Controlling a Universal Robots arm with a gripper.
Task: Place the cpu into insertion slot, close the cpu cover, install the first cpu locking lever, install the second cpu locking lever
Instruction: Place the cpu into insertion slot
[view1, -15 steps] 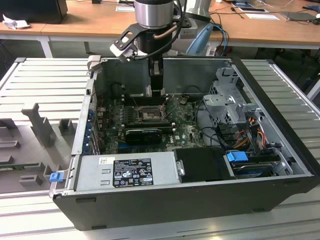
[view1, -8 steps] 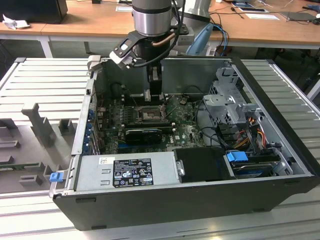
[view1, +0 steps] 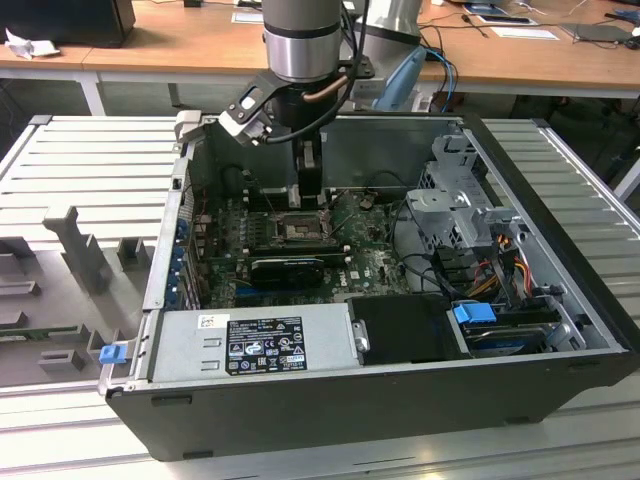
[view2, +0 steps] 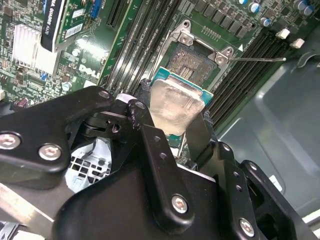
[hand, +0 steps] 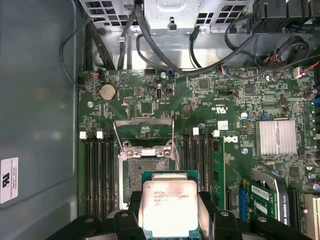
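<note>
My gripper (view2: 175, 107) is shut on the cpu (view2: 176, 100), a flat square chip with a silver-grey top held by its two side edges between black fingers (view2: 145, 100). In both wrist views the cpu (hand: 169, 207) hangs a little above and just to one side of the insertion slot (hand: 147, 161), apart from it. That square socket (view2: 194, 61) lies open on the green board. The cpu cover (hand: 145, 123) stands swung up at the socket's far side. A thin locking lever (view2: 260, 59) sticks out beside the socket. In the exterior view the gripper (view1: 310, 195) reaches down into the case over the insertion slot (view1: 300, 228).
Memory slots (hand: 97, 170) flank the socket on both sides. A silver heatsink (hand: 275, 136) and an upright card (view1: 288, 268) sit nearby. Black cables (hand: 165, 55) run past the board's edge. A power supply (view1: 255, 345) and a drive cage (view1: 455, 200) fill the case's other sides.
</note>
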